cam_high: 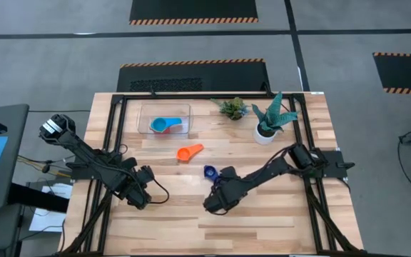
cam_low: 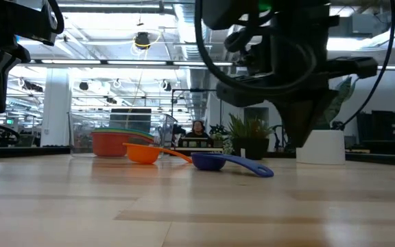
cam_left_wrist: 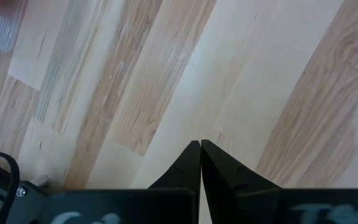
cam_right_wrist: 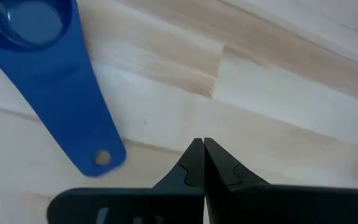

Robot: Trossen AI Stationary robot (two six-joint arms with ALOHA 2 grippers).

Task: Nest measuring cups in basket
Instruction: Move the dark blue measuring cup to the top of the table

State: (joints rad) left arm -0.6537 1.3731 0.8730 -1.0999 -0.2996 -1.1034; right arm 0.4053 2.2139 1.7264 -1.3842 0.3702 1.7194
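The clear basket (cam_high: 164,118) stands near the table's far edge and holds nested cups, a light blue one (cam_high: 160,126) on top; in the low view the stack (cam_low: 112,143) shows red and green. An orange cup (cam_high: 190,152) lies on its bowl in front of the basket. A dark blue cup (cam_high: 210,171) lies nearer, its handle (cam_right_wrist: 73,106) flat on the wood. My right gripper (cam_right_wrist: 201,142) is shut and hovers just beyond the handle's free end, touching nothing. My left gripper (cam_left_wrist: 201,144) is shut over bare wood at the table's left (cam_high: 140,196).
A white pot with a spiky plant (cam_high: 266,132) and a small green plant (cam_high: 232,107) stand at the far right of the table. Black frame rails (cam_high: 113,143) run along the left and right sides. Bare wood fills the near half of the table (cam_high: 262,228).
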